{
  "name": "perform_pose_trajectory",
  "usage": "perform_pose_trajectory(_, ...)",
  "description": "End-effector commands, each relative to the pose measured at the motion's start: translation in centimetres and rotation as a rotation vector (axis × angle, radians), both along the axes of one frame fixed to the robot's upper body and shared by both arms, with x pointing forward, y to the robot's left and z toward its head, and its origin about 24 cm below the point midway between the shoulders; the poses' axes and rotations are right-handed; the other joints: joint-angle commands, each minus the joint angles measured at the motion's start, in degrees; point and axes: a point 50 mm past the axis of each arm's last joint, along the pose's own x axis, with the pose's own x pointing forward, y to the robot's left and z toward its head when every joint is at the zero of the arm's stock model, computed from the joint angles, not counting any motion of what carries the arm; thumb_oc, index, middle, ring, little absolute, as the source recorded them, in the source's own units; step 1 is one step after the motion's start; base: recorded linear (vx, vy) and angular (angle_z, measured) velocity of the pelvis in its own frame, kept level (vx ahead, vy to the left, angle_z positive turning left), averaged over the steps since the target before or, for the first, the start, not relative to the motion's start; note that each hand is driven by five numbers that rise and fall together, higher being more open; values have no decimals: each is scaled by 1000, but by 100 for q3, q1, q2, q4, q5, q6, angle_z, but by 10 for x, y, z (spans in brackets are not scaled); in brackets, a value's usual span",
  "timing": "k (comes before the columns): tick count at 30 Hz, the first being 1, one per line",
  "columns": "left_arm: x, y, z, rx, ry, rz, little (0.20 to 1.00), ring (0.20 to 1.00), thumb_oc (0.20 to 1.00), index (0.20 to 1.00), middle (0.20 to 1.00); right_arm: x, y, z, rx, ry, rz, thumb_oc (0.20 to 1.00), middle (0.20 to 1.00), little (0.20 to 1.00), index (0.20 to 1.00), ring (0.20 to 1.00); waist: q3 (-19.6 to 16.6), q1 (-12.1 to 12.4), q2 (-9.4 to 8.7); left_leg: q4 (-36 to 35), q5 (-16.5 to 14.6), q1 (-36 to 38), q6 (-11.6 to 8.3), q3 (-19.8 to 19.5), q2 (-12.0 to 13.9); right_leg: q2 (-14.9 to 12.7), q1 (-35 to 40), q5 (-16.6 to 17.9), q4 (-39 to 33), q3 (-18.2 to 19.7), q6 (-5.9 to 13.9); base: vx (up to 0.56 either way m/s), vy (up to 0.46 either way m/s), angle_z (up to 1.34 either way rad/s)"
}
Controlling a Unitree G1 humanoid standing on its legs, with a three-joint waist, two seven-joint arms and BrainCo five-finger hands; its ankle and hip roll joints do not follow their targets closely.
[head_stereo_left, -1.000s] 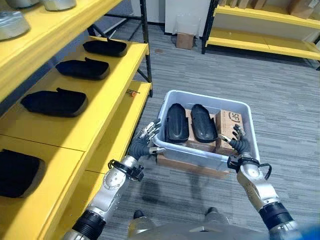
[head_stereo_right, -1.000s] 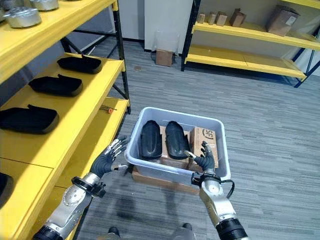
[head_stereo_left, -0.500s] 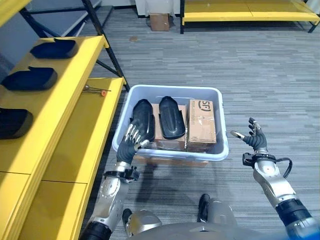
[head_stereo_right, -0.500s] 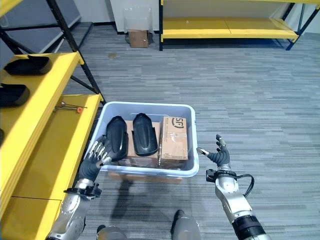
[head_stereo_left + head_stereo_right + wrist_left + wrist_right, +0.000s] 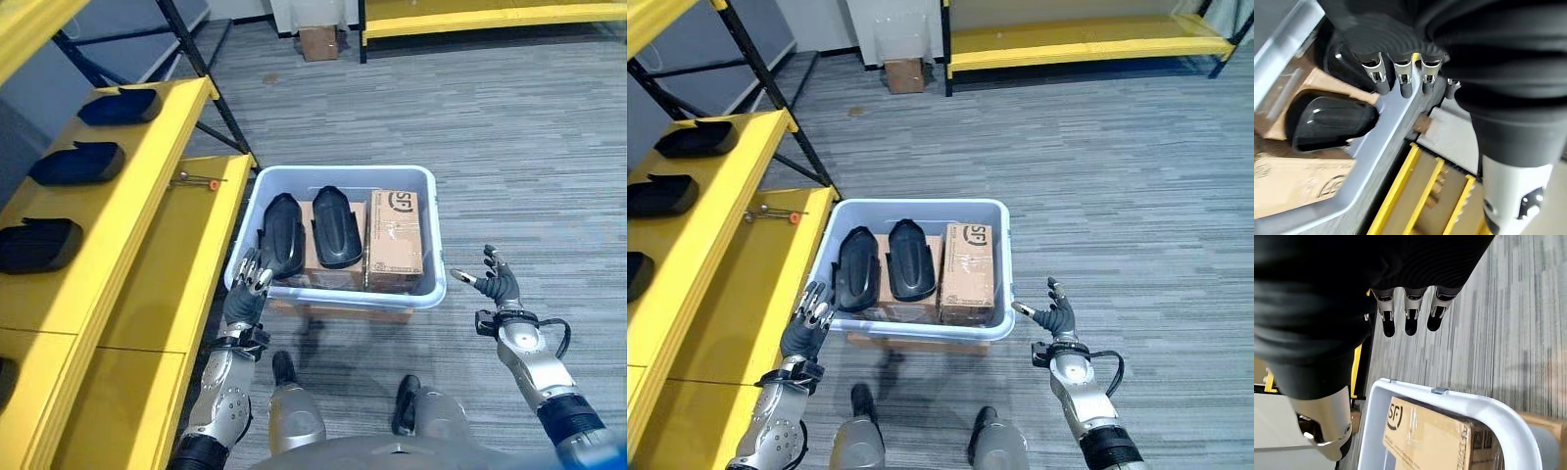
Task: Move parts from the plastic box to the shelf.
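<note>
Two black parts lie side by side in the plastic box (image 5: 438, 284). The left black part (image 5: 278, 237) is near the box's left wall, and the right black part (image 5: 335, 227) is just beside it. Both rest on a cardboard carton (image 5: 328, 274) inside the box. A cardboard carton (image 5: 394, 241) fills the right side of the box, just beside the right black part. The box sits on a brown board (image 5: 338, 311) on the grey floor (image 5: 529, 166).

The left hand (image 5: 245, 296) is at the box's near left corner. Its fingers (image 5: 1402, 78) are straight and lie against the box's rim, and they hold nothing. The right hand (image 5: 498, 286) is up in the air to the right of the box, apart from it. Its fingers (image 5: 1410, 313) are spread and loose, and they hold nothing.

The yellow shelf (image 5: 137, 225) stands to the left of the box. More black parts (image 5: 76, 164) already lie in a row on it. A small tool with an orange tip (image 5: 198, 179) lies on the lower shelf board near the box. A small brown box (image 5: 317, 41) stands on the floor far behind.
</note>
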Motion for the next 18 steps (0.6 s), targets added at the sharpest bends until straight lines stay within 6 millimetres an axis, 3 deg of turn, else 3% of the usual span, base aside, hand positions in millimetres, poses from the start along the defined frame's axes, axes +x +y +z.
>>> perform_pose_trajectory(1, -1, 9, 32, 137, -173, -79, 1000, 1000, 1000, 1000, 1000, 4, 8, 19, 40, -126, 43, 1000, 1000, 1000, 1000, 1000, -74, -27, -198, -71, 124, 297, -49, 120, -91, -521, 564, 379, -282, 62, 513, 95, 151, -19)
perform_pose_trajectory(9, 2, 6, 34, 143, -183, -145, 1000, 1000, 1000, 1000, 1000, 6, 18, 19, 48, -132, 80, 1000, 1000, 1000, 1000, 1000, -131, 52, -395, -220, -46, 541, 25, 261, -231, -537, 778, 737, -892, 34, 735, 79, 50, 8)
perform_pose_trajectory(18, 10, -2, 50, 221, -245, -230, 1000, 1000, 1000, 1000, 1000, 28, 18, 64, -42, -329, 134, 1000, 1000, 1000, 1000, 1000, 81, 246, -402, -173, -24, 283, 20, 208, -189, -451, 662, 591, -777, -25, 693, 21, -11, 3)
